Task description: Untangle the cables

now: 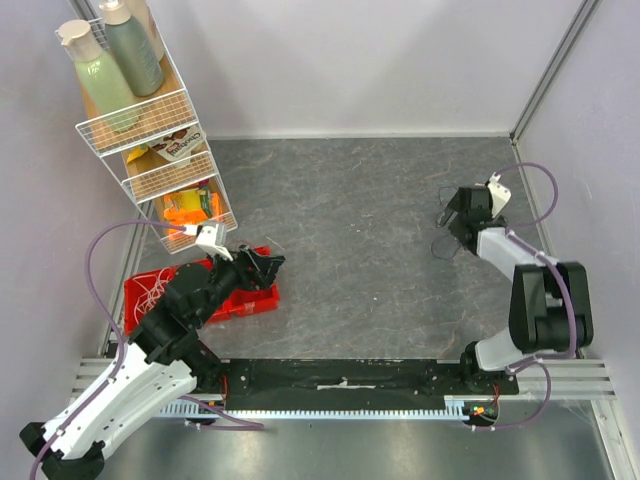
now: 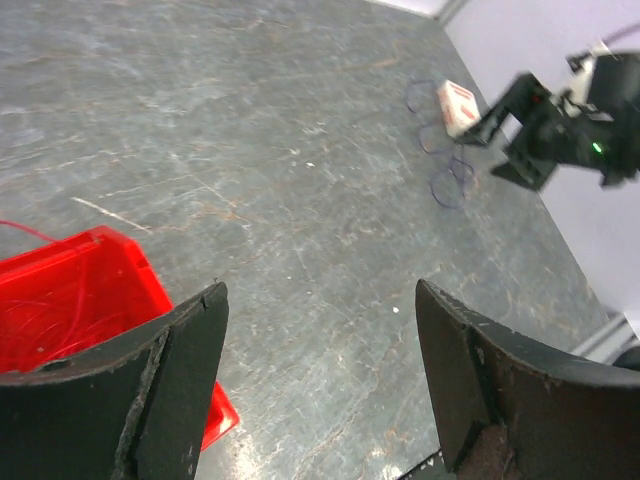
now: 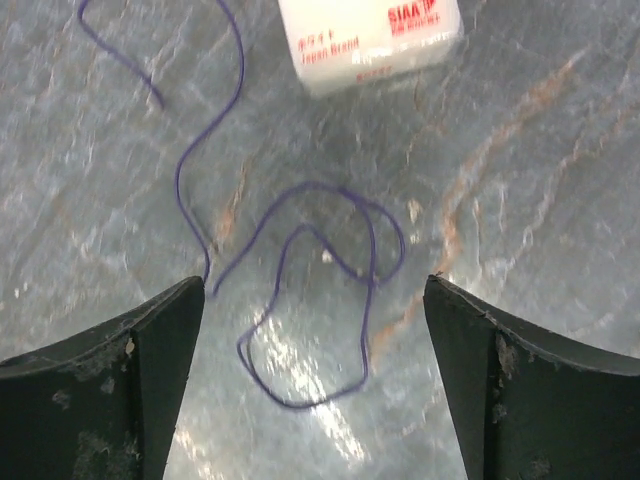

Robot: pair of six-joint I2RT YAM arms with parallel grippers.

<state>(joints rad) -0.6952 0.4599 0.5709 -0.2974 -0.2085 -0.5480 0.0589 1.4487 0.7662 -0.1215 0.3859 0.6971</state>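
Observation:
A thin dark purple cable (image 3: pixel 366 300) lies in loose loops on the grey floor, directly under my right gripper (image 3: pixel 315 282), which hangs open above it without touching. The same loops (image 2: pixel 450 182) show far off in the left wrist view. From above they sit at the right gripper's (image 1: pixel 449 218) tip as a dark squiggle (image 1: pixel 443 246). My left gripper (image 2: pixel 320 288) is open and empty, held over the floor beside the red bin (image 2: pixel 70 295). A red cable (image 2: pixel 22 230) arcs over the bin's edge. Pale thin wires (image 1: pixel 157 291) lie inside the bin (image 1: pixel 250 300).
A small white box with red print (image 3: pixel 370 35) lies just beyond the purple loops. A white wire rack (image 1: pixel 150 130) with bottles and packets stands at the back left, close to the left arm (image 1: pixel 190 305). Walls close in on both sides.

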